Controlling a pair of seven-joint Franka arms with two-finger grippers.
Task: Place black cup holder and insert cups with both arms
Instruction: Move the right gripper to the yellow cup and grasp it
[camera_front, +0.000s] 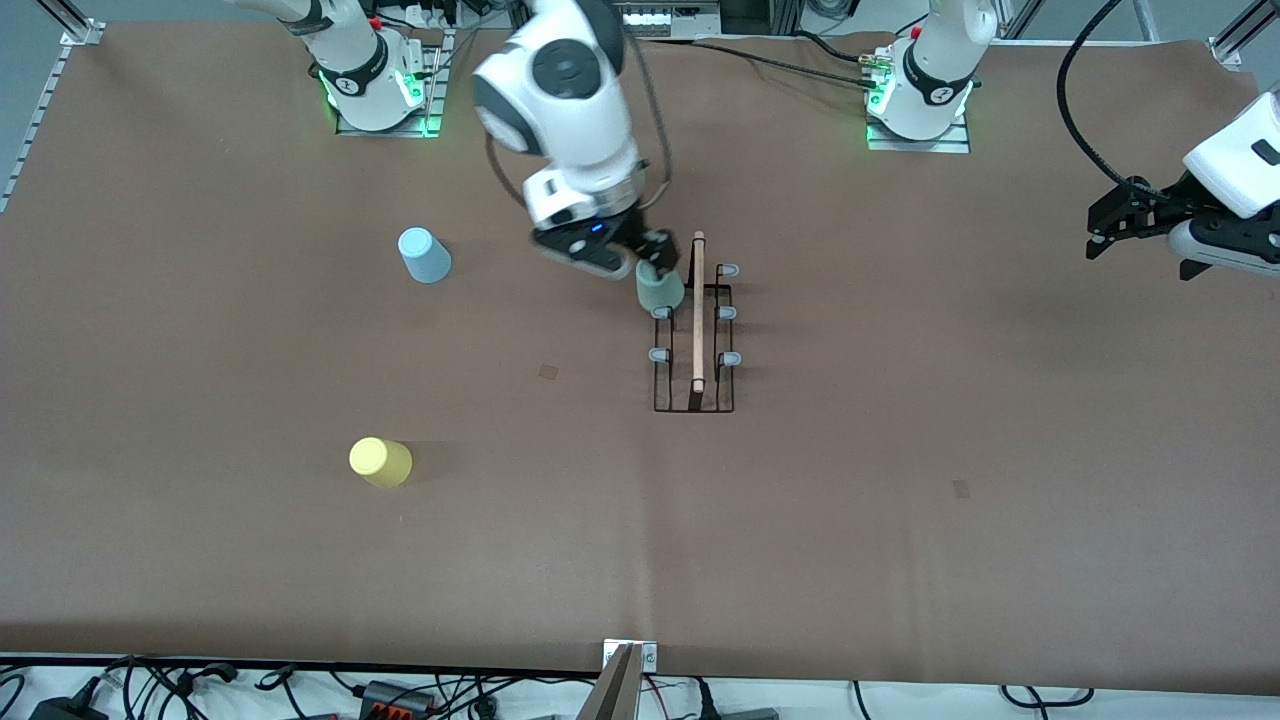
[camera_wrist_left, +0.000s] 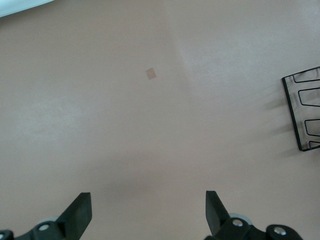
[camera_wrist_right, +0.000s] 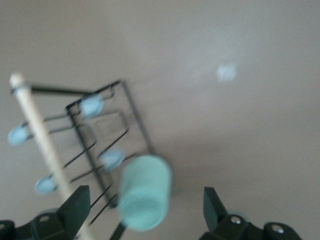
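Front view: three cups, one black cup holder, six prongs.

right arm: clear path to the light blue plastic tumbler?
Probably yes. The light blue plastic tumbler stands alone on bare table toward the right arm's end, nothing around it. The right gripper, fingers open, is by the mint green cup on the black wire rack.

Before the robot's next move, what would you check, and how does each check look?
1. Black cup holder standing upright on the table: ok.
2. Mint cup on a prong: looks ok; fully seated, cannot tell.
3. Right gripper open and clear of the mint cup: ok.
4. Left gripper open over bare table, waiting: ok.
5. Blue cup and yellow cup in the holder: not ok, both lie on the table.
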